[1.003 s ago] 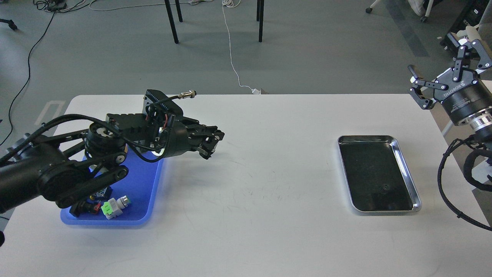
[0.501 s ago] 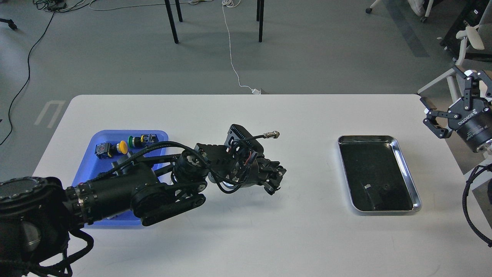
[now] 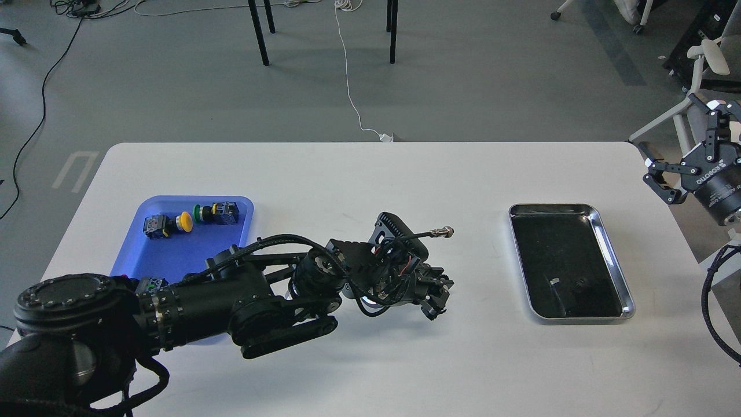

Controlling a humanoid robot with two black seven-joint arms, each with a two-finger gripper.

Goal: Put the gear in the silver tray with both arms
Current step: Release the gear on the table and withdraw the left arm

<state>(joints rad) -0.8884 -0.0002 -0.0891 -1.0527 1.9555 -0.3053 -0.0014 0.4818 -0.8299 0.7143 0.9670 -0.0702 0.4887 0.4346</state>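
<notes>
The silver tray (image 3: pixel 615 260) lies on the right side of the white table, with only a small pale mark on its dark bottom. My left arm reaches across from the lower left, and its gripper (image 3: pixel 437 298) hangs low over the table's middle, well left of the tray. Its fingers are dark and close together, so I cannot tell them apart or see anything between them. No gear shows anywhere. My right gripper (image 3: pixel 685 139) is open and empty, raised past the table's right edge beyond the tray's far right corner.
A blue plastic tray (image 3: pixel 191 246) at the left holds a yellow push button (image 3: pixel 184 220), a green one (image 3: pixel 200 213) and other small parts, partly hidden by my left arm. A cable connector (image 3: pixel 444 232) sticks out above the left wrist. A chair stands at the far right.
My left arm has swung from above the blue tray rightward to the table's middle, toward the silver tray. My right gripper has drawn back to the right and stayed open.
</notes>
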